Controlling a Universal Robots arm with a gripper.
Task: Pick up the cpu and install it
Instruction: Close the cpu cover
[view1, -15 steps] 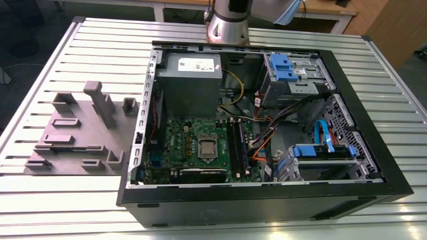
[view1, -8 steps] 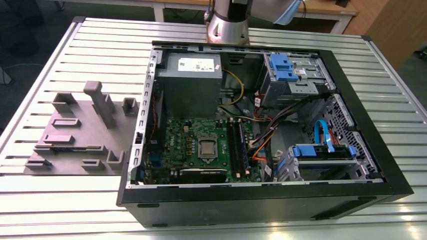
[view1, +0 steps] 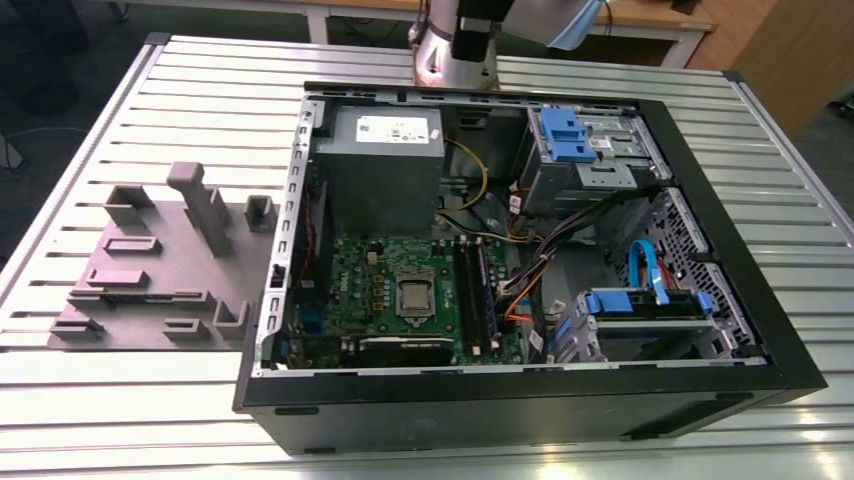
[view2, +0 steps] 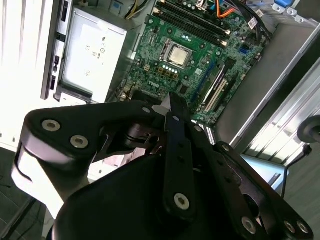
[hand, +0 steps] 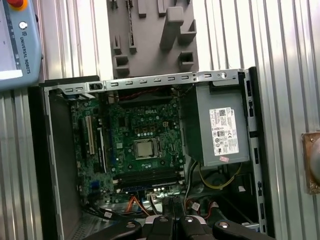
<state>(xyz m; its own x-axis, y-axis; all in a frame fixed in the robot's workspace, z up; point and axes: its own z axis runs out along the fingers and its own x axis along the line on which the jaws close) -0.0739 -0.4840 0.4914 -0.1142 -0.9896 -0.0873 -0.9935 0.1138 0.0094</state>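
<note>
Slatted bench (view1: 160, 90), open case (view1: 534, 400); cpu (hand: 146, 148) flat on board (hand: 125, 125), past memory slots (hand: 145, 176) from gripper (hand: 172, 201); jaws together, empty.

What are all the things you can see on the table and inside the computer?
table: one, silvery slats, under everything
computer case: one, black, open, on the table
green board: one, green, inside the case
cpu: one, silvery-grey, in the board's socket
power box: one, grey, white label, beside the board
drive holders: two, blue, case side at the exterior view's right
wires: many, orange, yellow, black, inside the case
parts tray: one, grey, on the table, exterior view's left of the case
controller: one, pale grey, near the case's corner
robot arm: one, silvery base, beyond the case
tool: one, black, shut, empty, above the case
</note>
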